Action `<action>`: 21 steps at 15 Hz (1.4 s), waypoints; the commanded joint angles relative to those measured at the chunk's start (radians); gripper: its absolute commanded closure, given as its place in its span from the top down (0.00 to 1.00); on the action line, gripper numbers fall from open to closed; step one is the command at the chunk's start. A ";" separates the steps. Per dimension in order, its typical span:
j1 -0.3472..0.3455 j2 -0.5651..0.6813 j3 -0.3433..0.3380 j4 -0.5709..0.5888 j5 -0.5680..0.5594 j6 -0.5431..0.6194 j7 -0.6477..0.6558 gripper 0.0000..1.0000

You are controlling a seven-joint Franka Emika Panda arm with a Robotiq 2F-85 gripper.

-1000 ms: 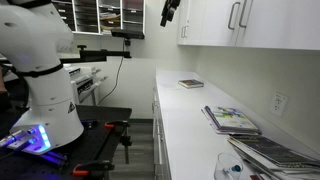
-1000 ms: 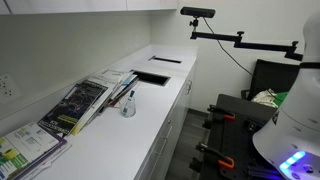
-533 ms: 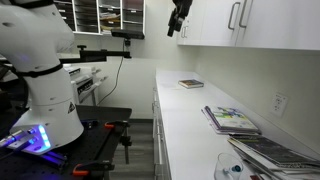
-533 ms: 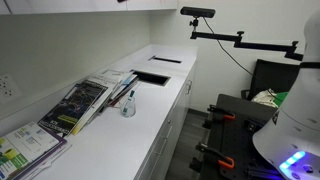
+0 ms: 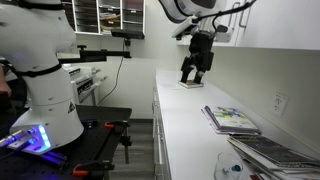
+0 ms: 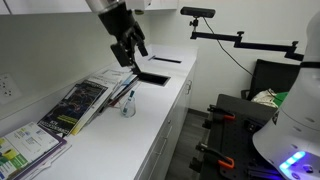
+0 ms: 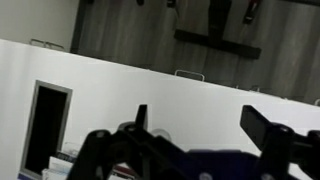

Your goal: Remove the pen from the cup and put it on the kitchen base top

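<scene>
The pincer (image 6: 133, 52) hangs high, its fingers spread wide and empty, well apart from the cup (image 6: 127, 109). The pen (image 6: 130, 97) is far slimmer than those fingers, so an off-centre closing could miss it or tip the small cup towards the magazines (image 6: 78, 105) just beside it. The pen is a thin stick leaning out of the cup, which stands on the surface (image 6: 150, 135).

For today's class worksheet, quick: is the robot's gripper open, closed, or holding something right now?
Gripper: open, jaws spread apart, holding nothing.
</scene>
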 commanded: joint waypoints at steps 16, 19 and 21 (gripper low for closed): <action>-0.033 0.374 -0.041 0.171 -0.172 0.174 -0.509 1.00; -0.050 0.505 -0.043 0.285 -0.216 0.175 -0.671 1.00; -0.057 0.586 -0.040 0.370 -0.242 0.163 -0.778 1.00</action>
